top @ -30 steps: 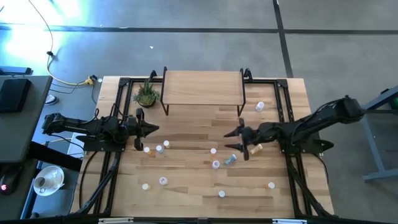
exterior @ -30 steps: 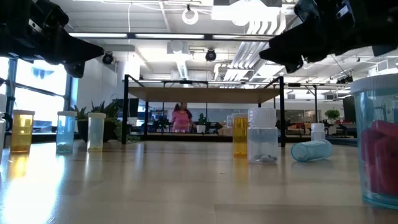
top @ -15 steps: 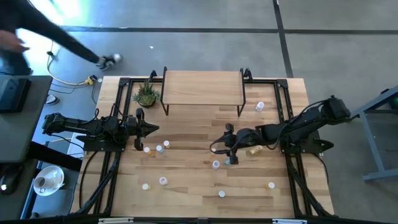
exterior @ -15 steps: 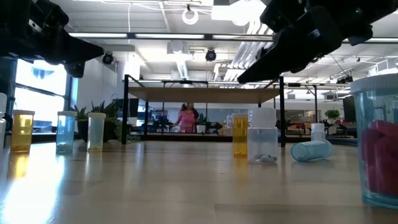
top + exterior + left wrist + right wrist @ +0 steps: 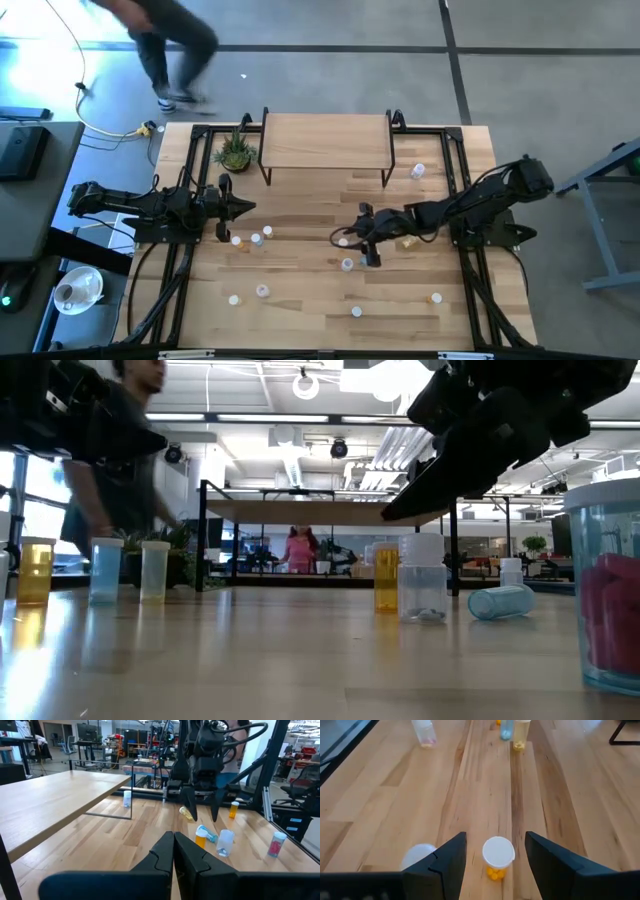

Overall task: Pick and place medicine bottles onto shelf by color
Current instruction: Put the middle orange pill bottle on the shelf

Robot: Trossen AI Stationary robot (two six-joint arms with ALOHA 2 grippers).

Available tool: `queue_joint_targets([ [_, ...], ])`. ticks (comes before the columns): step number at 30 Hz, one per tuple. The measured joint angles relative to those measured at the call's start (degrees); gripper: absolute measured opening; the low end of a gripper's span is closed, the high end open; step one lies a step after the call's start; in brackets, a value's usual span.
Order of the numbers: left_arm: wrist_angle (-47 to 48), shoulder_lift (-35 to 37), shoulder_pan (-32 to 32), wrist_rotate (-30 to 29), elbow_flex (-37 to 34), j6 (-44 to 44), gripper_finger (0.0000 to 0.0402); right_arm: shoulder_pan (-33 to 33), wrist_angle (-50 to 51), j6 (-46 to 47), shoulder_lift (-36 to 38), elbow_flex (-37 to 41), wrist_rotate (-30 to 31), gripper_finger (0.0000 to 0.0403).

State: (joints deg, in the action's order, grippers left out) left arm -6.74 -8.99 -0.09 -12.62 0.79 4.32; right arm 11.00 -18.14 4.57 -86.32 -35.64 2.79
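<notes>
Leftward, left gripper (image 5: 246, 208) shut, parked at table's left edge, well apart. Mid-table: yellow bottle (image 5: 496, 857) upright, white cap up, centred between part-open fingers of right gripper (image 5: 348, 241), directly below. Probably clear bottle (image 5: 418, 856) just beside. Shelf (image 5: 325, 141) beyond, empty.

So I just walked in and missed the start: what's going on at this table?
The right gripper is open and poised around an orange bottle with a white cap standing mid-table, not yet gripping it. The left gripper is shut and waits at the table's left side. The other bottles are scattered over the table, and the shelf holds none so far. A person is passing behind the table.
</notes>
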Motion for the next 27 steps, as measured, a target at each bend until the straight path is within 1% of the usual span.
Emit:
queue_joint_targets([
  [16,0.04,0.02,-0.01,0.0,0.01,0.0,0.0001,-0.12,-4.73,0.55,-7.89,0.02,-0.72,0.0193],
  [24,0.04,0.0,-0.01,0.0,0.01,0.0,0.0001,-0.12,-6.48,0.38,-8.55,0.02,-0.72,0.0192],
  [27,0.04,0.01,0.01,0.0,0.0,0.0,0.0001,-0.12,-6.46,0.5,-8.55,0.02,-0.72,0.0177],
])
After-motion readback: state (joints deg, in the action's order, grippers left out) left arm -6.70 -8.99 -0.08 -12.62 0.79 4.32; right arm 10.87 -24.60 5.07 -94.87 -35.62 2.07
